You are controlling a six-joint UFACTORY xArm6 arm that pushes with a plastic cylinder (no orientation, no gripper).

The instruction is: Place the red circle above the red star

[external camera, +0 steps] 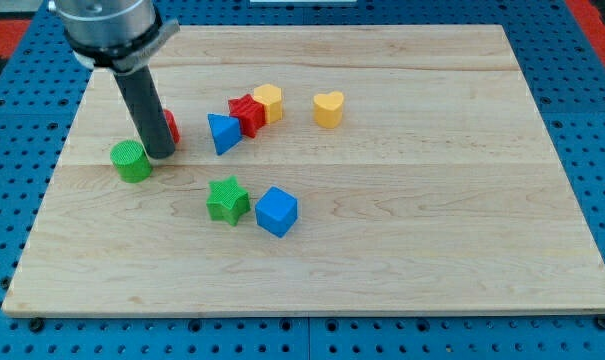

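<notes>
My tip (161, 154) rests on the board at the view's left. The red circle (170, 125) is right behind the rod and mostly hidden by it; only its right edge shows. The red star (246, 113) lies to the view's right of it, wedged between a blue triangle (222, 133) on its left and a yellow hexagon-like block (268, 102) on its upper right. A green circle (131, 161) sits just left of my tip, very close to it.
A yellow heart (328, 108) lies right of the cluster. A green star (227, 199) and a blue cube (276, 211) sit side by side lower in the middle. The wooden board (432, 250) ends at blue pegboard on all sides.
</notes>
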